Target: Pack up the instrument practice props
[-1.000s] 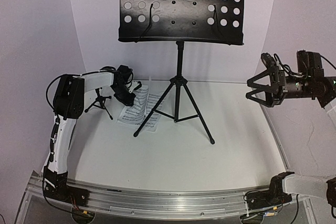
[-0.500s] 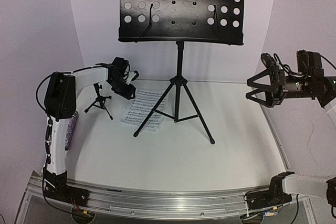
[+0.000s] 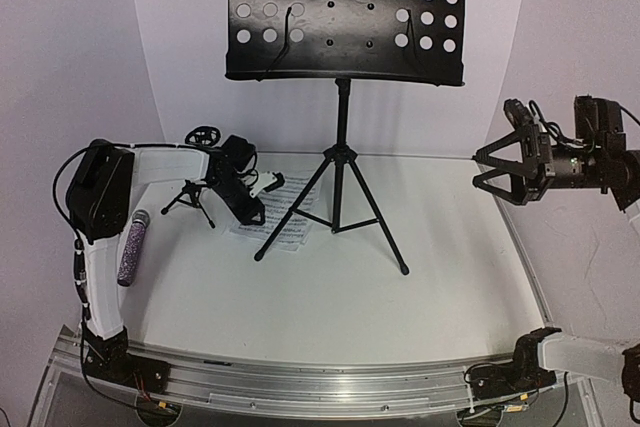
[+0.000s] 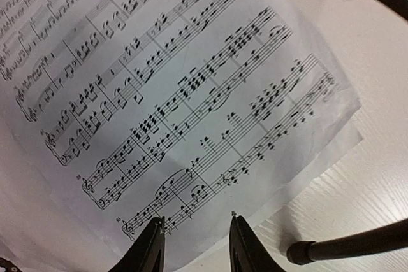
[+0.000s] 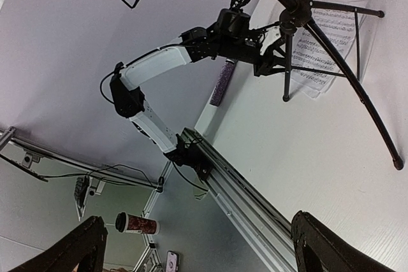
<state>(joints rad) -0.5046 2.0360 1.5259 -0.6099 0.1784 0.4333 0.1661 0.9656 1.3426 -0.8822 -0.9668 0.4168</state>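
The tall black perforated music stand (image 3: pixel 345 17) stands mid-table on its tripod. White sheet-music pages (image 3: pixel 285 222) lie flat by its left leg. My left gripper (image 3: pixel 256 217) hovers over them, open and empty. In the left wrist view, my left gripper (image 4: pixel 196 230) has its tips above the lower edge of the pages (image 4: pixel 159 81). The small black mic stand (image 3: pixel 190 195) stands just left of the pages. The purple glitter microphone (image 3: pixel 133 245) lies on the table at the far left. My right gripper (image 3: pixel 492 169) is raised at the right, wide open and empty.
One foot of the music stand's tripod (image 4: pixel 299 253) rests close to the right of my left fingertips. The table's near edge is a metal rail (image 3: pixel 300 382). White walls close in the back and sides. The right wrist view shows the microphone (image 5: pixel 221 82) and the floor beyond the rail.
My left gripper has swung forward over the sheet music. The left arm's shift has uncovered the microphone. My right gripper has barely moved.
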